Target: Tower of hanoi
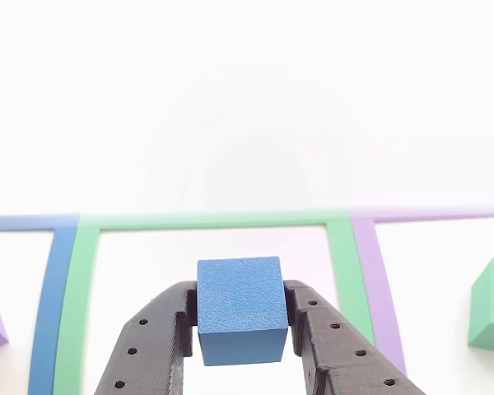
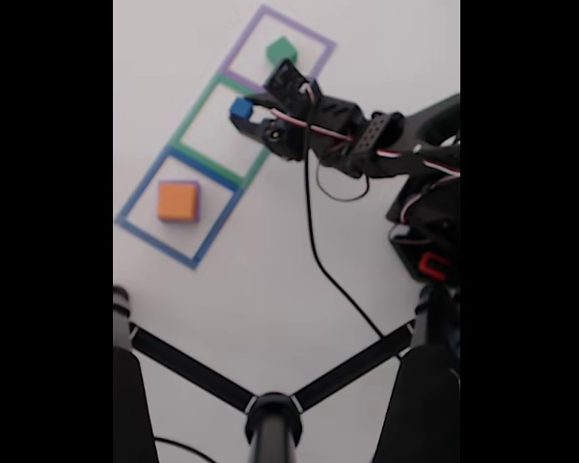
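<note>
Matte blue cube (image 1: 240, 309) pinched between black, hole-dotted end effector (image 1: 240, 325) fingers, green taped square outline (image 1: 214, 220) beneath.

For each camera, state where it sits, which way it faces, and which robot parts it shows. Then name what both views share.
Other view: rides on the arm just behind the claw, looking forward and slightly down over the white table; both black fingers show, shut on the blue cube.
Fixed view: sits high above, looking down on the table; the black arm reaches in from the right.
Shared: blue cube, claw, green cube, and the taped green outline.
</note>
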